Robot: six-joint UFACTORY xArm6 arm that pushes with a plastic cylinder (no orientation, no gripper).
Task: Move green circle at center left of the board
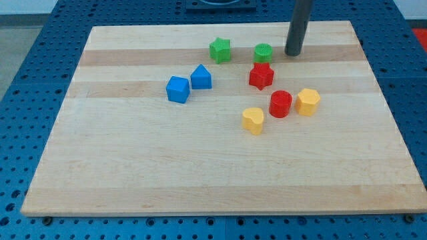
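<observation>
The green circle point(263, 53) sits near the top middle of the wooden board point(133, 167). My tip point(293, 53) stands just to the view's right of it, a small gap apart. A green star point(220, 50) lies to the circle's left. A red star point(261, 76) lies just below the circle.
A blue cube point(177, 89) and a blue triangle block point(201, 77) sit left of centre. A red circle point(281, 103), a yellow hexagon point(307, 102) and a yellow heart point(253, 121) sit right of centre. A blue pegboard point(27, 80) surrounds the board.
</observation>
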